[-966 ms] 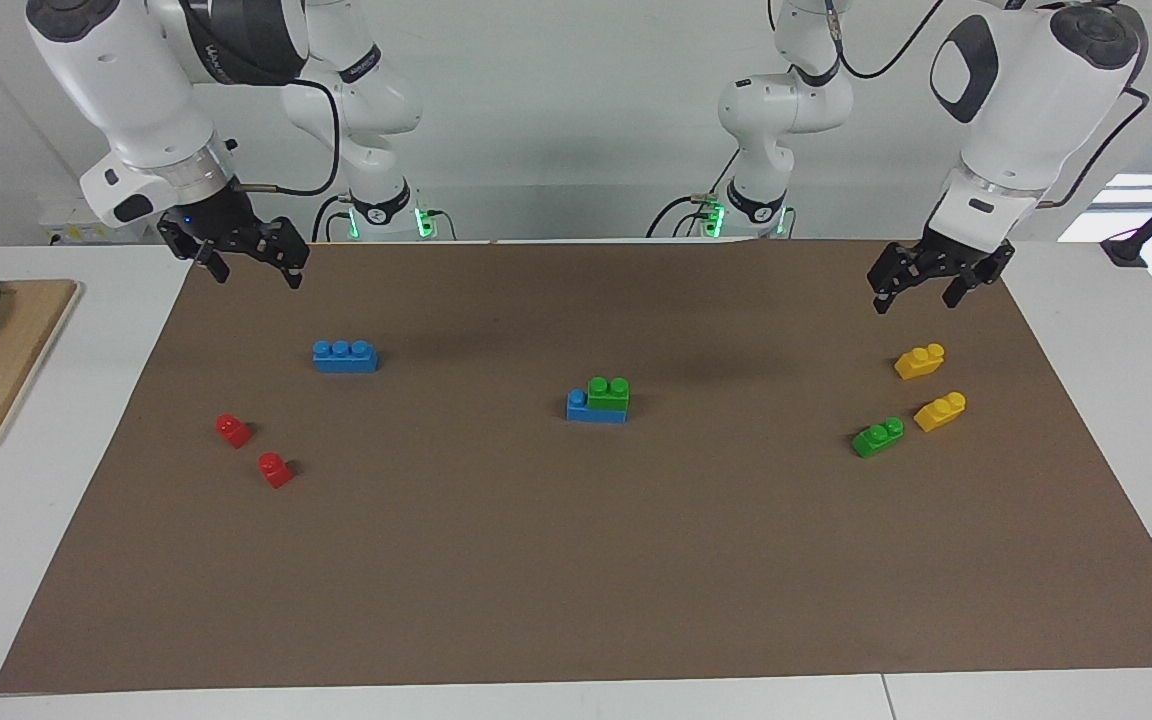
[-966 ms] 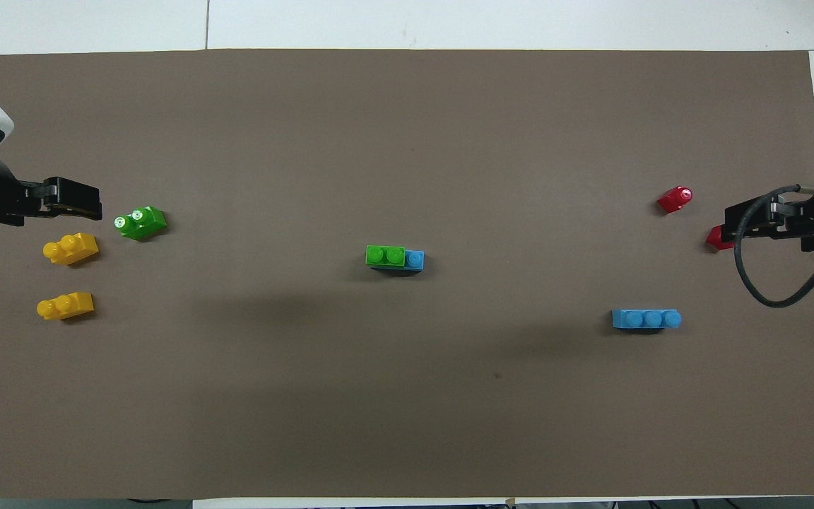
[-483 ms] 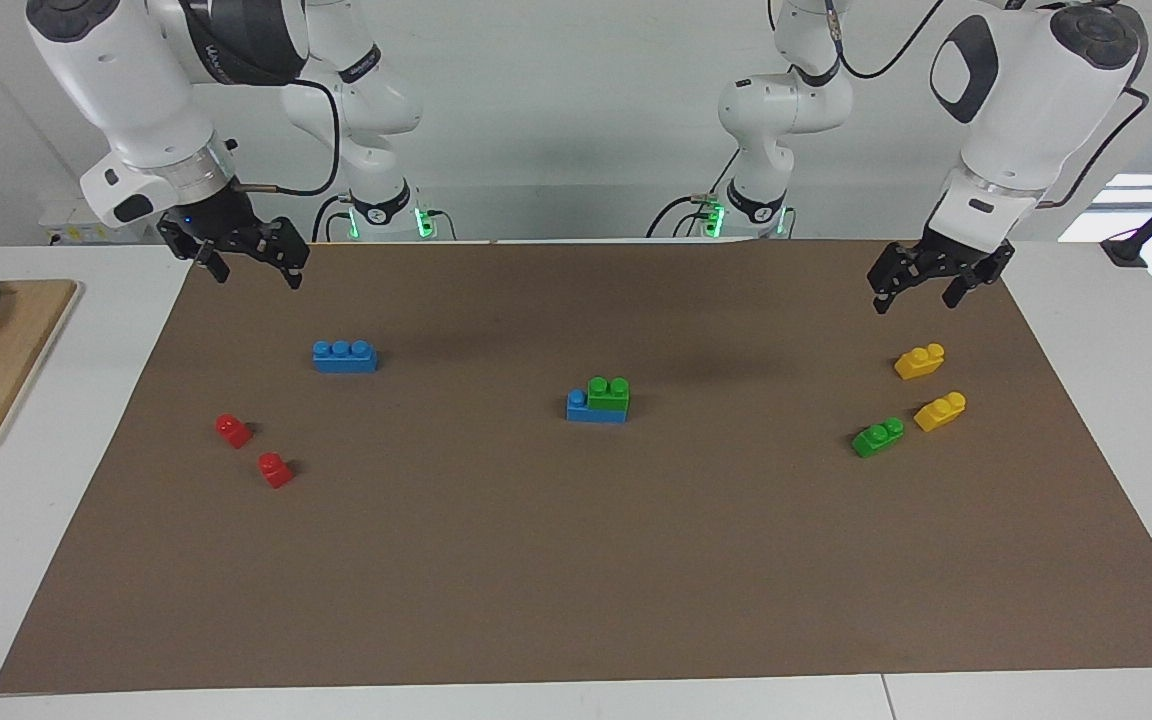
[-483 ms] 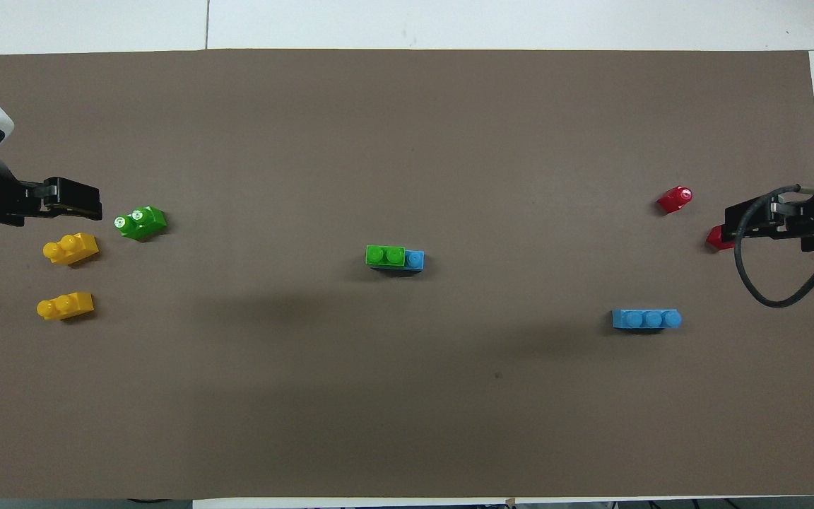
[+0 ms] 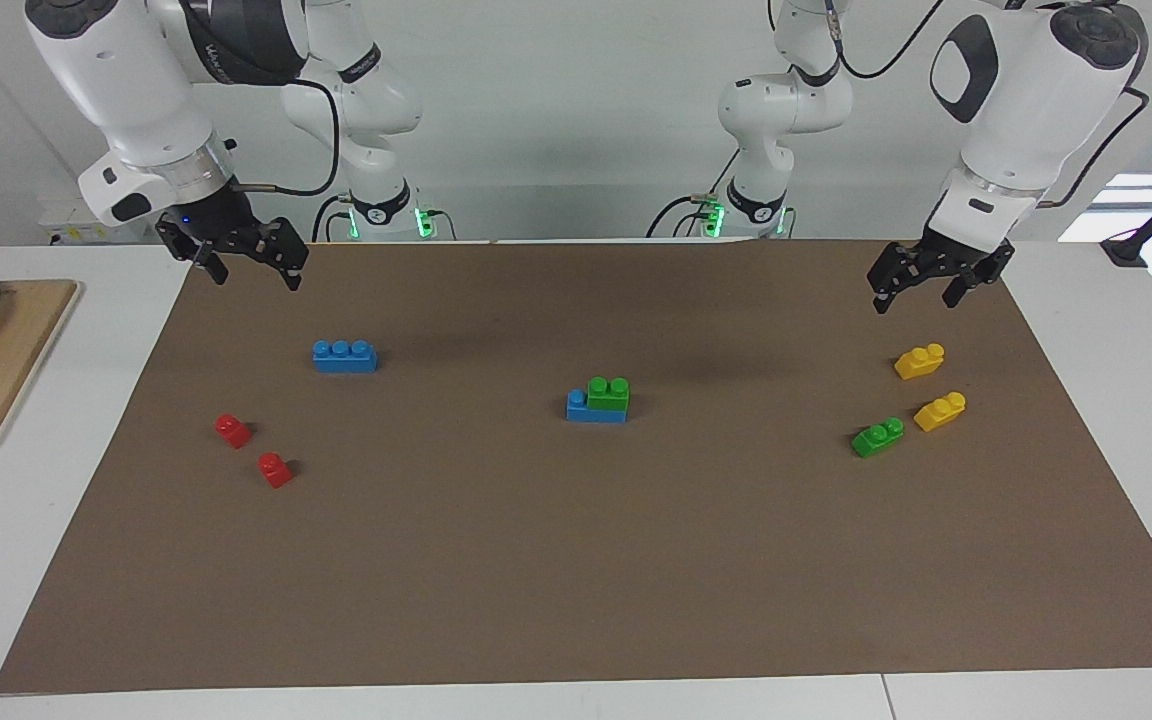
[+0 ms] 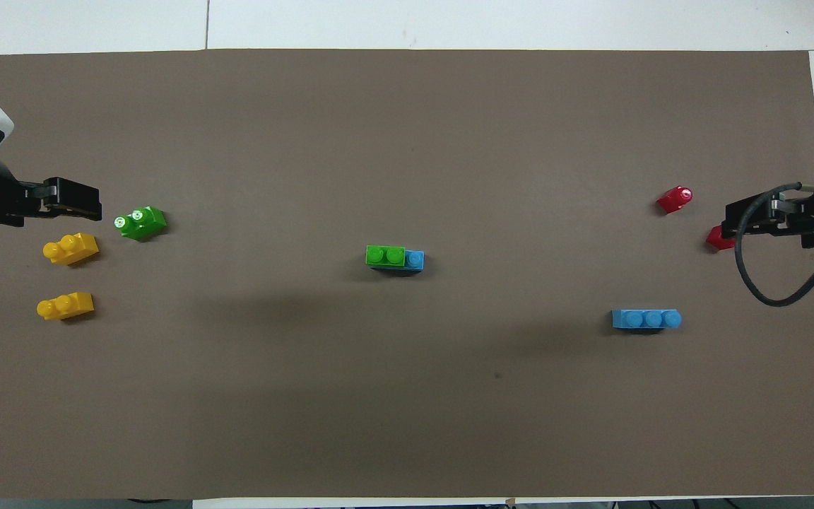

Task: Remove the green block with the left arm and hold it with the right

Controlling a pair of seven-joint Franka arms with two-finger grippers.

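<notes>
Under right end effector (image 6: 728, 220): red brick (image 6: 715, 237)

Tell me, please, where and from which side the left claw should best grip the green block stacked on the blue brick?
Probably from above, closing on the two long side faces of the green block. It sits upright on the blue brick, studs up, with its sides free above that brick. The left claw is open.

Brown paper mat (image 5: 576, 560) on the white table (image 5: 36, 540), plastic bricks scattered.
Yellow two-stud bricks (image 5: 919, 361) under the left gripper (image 5: 914, 297)'s spread jaws; small red bricks (image 5: 233, 430) below the right gripper (image 5: 248, 272).
</notes>
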